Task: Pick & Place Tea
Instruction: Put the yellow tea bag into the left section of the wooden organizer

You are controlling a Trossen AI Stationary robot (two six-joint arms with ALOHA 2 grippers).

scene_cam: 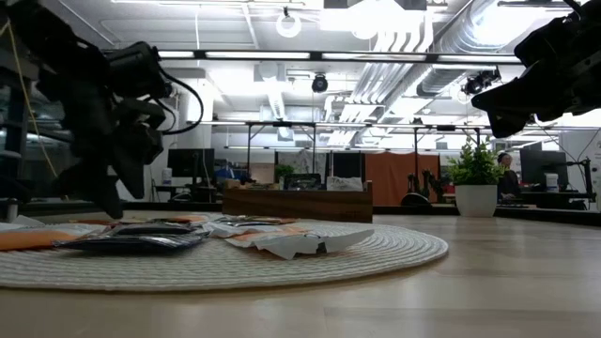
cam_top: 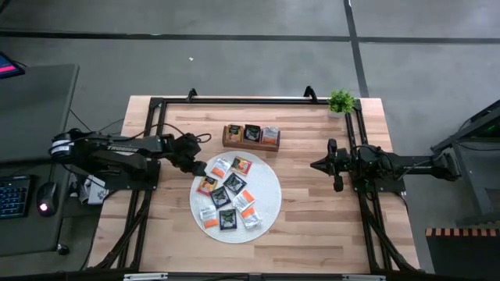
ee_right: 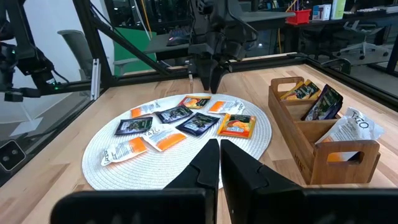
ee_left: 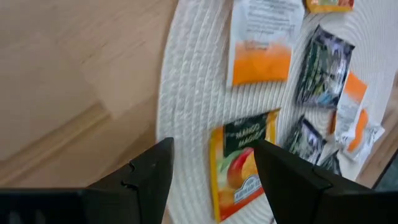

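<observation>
Tea sachets (cam_top: pixel 228 195) lie scattered flat over the round white mat (cam_top: pixel 269 204) in the middle of the wooden counter (cam_top: pixel 312 226), black, orange and white ones mixed, several overlapping at their edges. Three more sachets stand upright in the brown wooden tray (cam_top: pixel 251 136), one in each compartment, just beyond the far edge of the mat.

The left hand (cam_top: pixel 198 167) hangs over the left rim of the mat, its fingers (ee_left: pixel 149 174) parted about halfway. In the left wrist view an orange mango sachet (ee_left: pixel 239 163) lies on the mat between and just past the two fingertips, with one corner tucked behind the finger on that side; whether the finger actually touches it cannot be told. Nothing is gripped between the fingers. A white-and-orange sachet (ee_left: pixel 261 43) and a black one (ee_left: pixel 323 68) lie farther along the mat beyond it.

The right hand (cam_top: pixel 316 165) waits over bare counter to the right of the mat, well apart from the sachets, with its fingers (ee_right: pixel 202 165) pressed together and nothing between them.

A small green potted plant (cam_top: pixel 341 101) stands at the far right corner of the counter. On a separate desk to the left there is a keyboard (cam_top: pixel 13 195) and a mouse (cam_top: pixel 45 195).
</observation>
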